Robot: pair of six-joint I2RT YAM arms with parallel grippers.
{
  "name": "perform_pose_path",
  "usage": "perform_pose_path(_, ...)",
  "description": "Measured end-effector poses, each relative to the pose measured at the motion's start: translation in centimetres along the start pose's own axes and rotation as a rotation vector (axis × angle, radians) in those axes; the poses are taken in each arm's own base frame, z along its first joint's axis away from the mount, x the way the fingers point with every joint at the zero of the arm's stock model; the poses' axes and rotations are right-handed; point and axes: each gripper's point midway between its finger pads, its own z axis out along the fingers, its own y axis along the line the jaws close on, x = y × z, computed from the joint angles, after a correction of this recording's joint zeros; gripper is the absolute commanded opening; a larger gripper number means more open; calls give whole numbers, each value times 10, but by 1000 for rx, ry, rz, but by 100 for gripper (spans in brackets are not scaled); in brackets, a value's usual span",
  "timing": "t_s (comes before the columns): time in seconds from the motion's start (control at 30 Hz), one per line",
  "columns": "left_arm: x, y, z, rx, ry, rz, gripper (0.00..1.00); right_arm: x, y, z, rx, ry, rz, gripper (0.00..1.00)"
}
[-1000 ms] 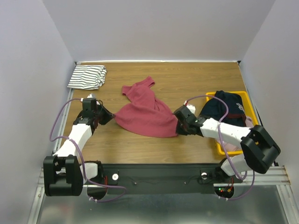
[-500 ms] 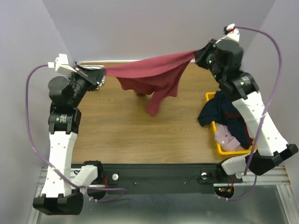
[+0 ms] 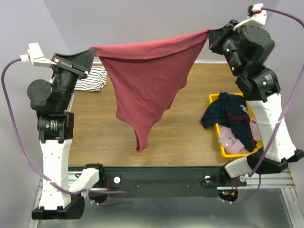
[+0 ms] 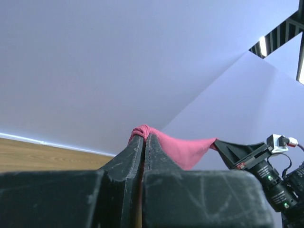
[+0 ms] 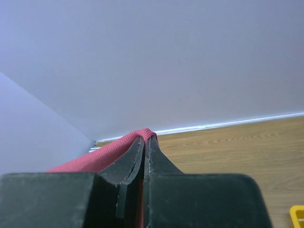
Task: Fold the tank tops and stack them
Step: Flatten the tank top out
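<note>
Top: high, wide. Wrists: close, both sharing red tank top (image 3: 147,80).

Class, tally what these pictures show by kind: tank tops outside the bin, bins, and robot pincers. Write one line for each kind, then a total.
Tank tops: 2 (dark red tank top, striped tank top)
Bins: 1 (yellow bin)
Pincers: 2 (left pincer, right pincer)
Total: 5

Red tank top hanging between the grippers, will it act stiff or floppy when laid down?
Probably very floppy: the red tank top sags into a point below its stretched top edge. Likely light, since thin pinches by the left gripper and right gripper carry it.
</note>
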Motion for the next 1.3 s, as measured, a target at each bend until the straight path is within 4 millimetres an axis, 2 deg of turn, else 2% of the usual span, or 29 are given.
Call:
perform_pose_path(0.1,5,18,19,-29,8,-24,0,19,-3,19,20,36,-29,1)
perform_pose_path(0.2,13,44,43,-63,20,-42,0,46,-9,57,39,90,-59,0)
perform_pose_path(0.3,26,79,76,-116,50,-61,0,75,-22,108,48,137,-77,0)
perform_pose_path(0.33,34,99,92,-147,72,-71,0,86,-28,123,55,156,-84,0)
perform_pose_path(0.43,43,128,140,-166,115,-83,0,114,-47,174,55,177,-92,0)
perform_pose_path(0.5,44,135,167,-147,133,-85,0,124,-56,195,43,177,-84,0)
perform_pose_path(0.53,39,132,185,-114,131,-78,0,129,-63,201,47,182,-83,0)
perform_pose_path(0.6,35,128,206,-75,139,-73,0,134,-78,209,53,190,-75,0)
perform_pose_path(0.67,28,119,223,-23,132,-57,0,126,-87,214,52,162,-66,0)
perform_pose_path(0.73,20,107,228,19,121,-42,0,114,-89,217,41,124,-58,0)
perform_pose_path(0.8,20,103,226,30,125,-38,0,105,-92,216,32,99,-53,0)
perform_pose_path(0.87,24,104,216,25,132,-40,0,107,-92,210,29,108,-47,0)
perform_pose_path(0.93,33,112,205,0,143,-51,0,115,-94,200,27,132,-38,0)
perform_pose_path(1.03,59,139,179,-69,176,-81,0,146,-105,179,47,218,-18,0)
perform_pose_path(1.1,96,178,145,-181,229,-141,0,194,-127,151,90,329,-1,0)
perform_pose_path(1.13,106,187,136,-205,238,-151,0,232,-145,128,127,419,11,0)
perform_pose_path(1.17,128,210,117,-257,255,-172,0,247,-152,117,142,455,15,0)
perform_pose_path(1.2,151,231,94,-327,283,-203,0,280,-168,96,179,534,30,0)
perform_pose_path(1.27,202,272,40,-473,365,-261,0,335,-197,59,250,668,38,0)
perform_pose_path(1.3,222,287,19,-525,399,-282,0,368,-214,33,296,749,47,0)
